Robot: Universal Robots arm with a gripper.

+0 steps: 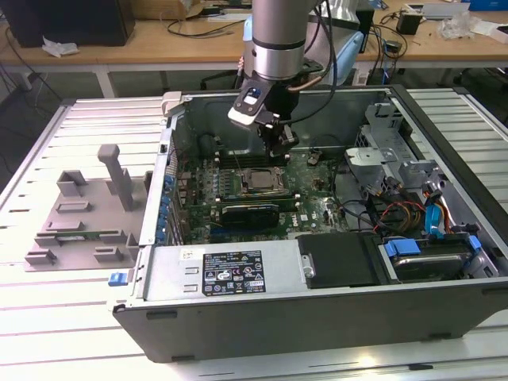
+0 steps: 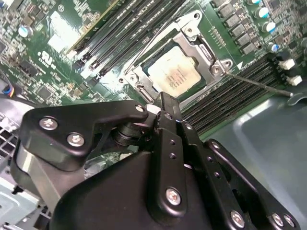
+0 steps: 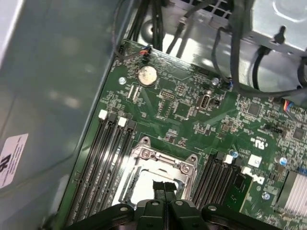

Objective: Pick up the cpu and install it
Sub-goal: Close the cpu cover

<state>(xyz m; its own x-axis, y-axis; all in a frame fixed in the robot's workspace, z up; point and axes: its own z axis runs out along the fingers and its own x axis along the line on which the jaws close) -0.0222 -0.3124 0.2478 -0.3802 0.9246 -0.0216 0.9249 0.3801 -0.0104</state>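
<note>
Gripper [image 3: 163,186] clenched, fingers pressed together, nothing held. Tips hang over the cpu [image 2: 175,72]; contact unclear. One cpu, lying in the one socket [image 2: 191,29] on the motherboard [image 3: 192,103]. Two banks of memory slots [image 3: 103,163] flank the socket. One coin cell [image 3: 147,75] lies further off. Cables [image 1: 397,210] crowd the case's [image 1: 317,321] right side.

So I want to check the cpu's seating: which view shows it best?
The second wrist view: the cpu sits close and unobstructed in the socket frame. The exterior view shows it from afar; in the first wrist view the gripper covers part of it.
</note>
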